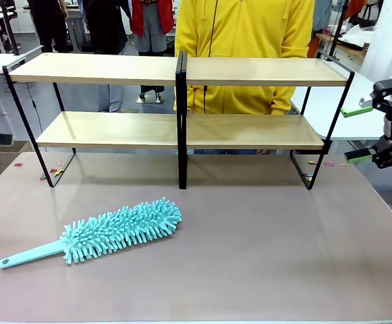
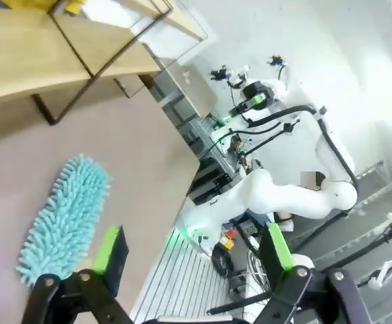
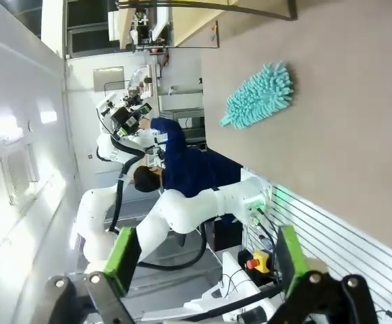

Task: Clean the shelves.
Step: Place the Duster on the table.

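My two pincers hang wide open with nothing in them, off the table's two side edges.

My left pincer has its green pads far apart, and the fluffy blue duster lies on the table just past its one finger, its handle cut off from my wrist's look. My right pincer gapes too, partly cut by the picture's edge. The shelves stand across the table from both pincers, in front of a person in yellow whom the boards partly hide.
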`<act>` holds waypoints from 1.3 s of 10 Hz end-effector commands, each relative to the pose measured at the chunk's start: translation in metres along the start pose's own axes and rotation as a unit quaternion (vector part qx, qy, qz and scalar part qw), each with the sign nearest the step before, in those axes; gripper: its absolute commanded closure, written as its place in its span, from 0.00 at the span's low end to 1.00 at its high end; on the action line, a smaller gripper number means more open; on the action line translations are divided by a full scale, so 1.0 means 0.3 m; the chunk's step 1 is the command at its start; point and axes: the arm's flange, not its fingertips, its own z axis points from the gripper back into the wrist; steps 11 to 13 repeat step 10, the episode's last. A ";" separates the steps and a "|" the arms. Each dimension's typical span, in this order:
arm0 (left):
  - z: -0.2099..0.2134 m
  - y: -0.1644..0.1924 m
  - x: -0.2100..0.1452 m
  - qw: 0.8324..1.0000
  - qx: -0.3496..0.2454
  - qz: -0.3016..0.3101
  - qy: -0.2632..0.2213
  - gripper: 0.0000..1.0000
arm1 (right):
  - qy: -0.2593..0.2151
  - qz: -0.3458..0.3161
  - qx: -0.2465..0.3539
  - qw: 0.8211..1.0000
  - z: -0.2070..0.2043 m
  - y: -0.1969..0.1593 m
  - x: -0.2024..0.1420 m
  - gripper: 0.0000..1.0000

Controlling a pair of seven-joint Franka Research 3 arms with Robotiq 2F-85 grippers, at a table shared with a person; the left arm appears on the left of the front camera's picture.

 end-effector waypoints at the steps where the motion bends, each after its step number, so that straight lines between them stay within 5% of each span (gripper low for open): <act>1: -0.028 0.003 -0.001 0.996 0.068 0.012 0.050 0.00 | 0.005 0.034 -0.025 0.999 -0.028 0.011 -0.012 0.00; 13: -0.028 0.003 -0.001 0.996 0.068 0.012 0.050 0.00 | 0.005 0.034 -0.025 0.999 -0.028 0.011 -0.012 0.00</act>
